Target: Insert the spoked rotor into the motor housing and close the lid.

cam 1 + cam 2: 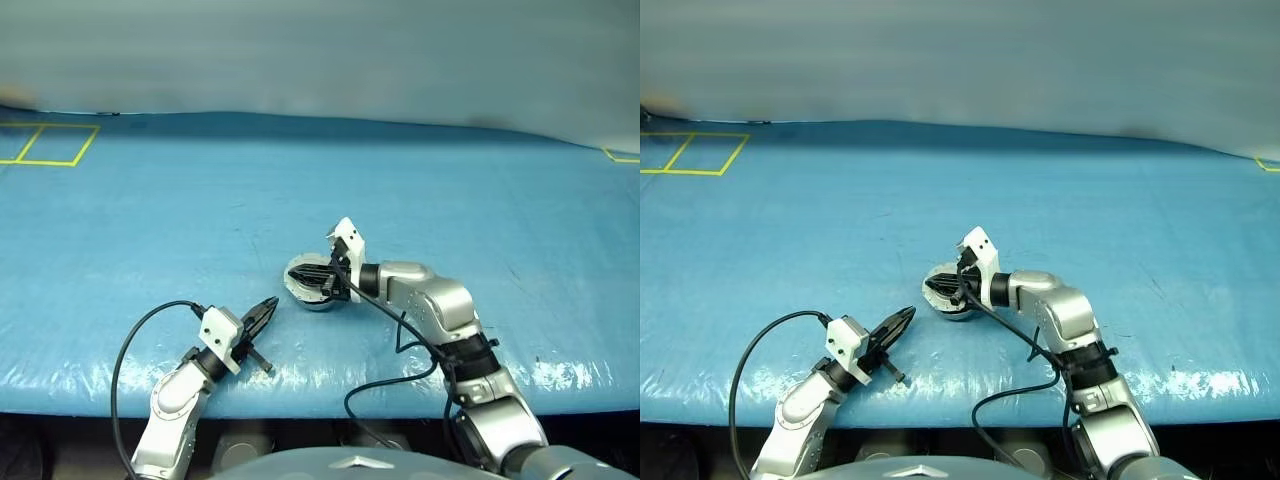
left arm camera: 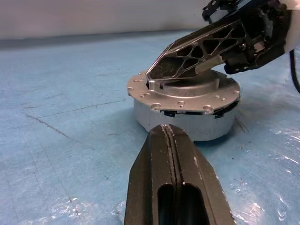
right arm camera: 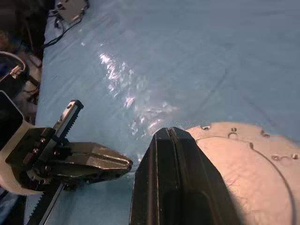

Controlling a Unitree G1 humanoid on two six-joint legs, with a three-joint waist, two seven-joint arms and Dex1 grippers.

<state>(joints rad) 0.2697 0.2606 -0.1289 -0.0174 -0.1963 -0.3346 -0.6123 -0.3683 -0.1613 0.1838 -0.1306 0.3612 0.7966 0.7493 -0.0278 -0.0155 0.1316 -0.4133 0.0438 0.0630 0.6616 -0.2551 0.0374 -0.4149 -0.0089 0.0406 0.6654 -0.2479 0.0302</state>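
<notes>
Motor housing (image 2: 185, 115): round grey case sitting flat on the blue worktop (image 1: 180, 210), axis upright; flange with small holes around its upper edge.
Lid (image 2: 187, 86): resting on the housing but not fully seated, plain grey outer face up, raised round centre.
Right hand (image 1: 322, 281): fingers pressed together with nothing between them; tips lie across the top of the lid, pointing toward the robot's left and tipped slightly downward. Whether they actually touch the lid I cannot tell.
Left hand (image 1: 266, 309): fingers together, empty, pointing level at the housing's side wall from just short of it, a small gap of worktop between tip and case.
Housing relative to hands: directly under the right hand's tips; just ahead and to the right of the left hand's tips.
Worktop marks: yellow tape squares (image 1: 45, 143) at the far left corner, well away from both hands.
</notes>
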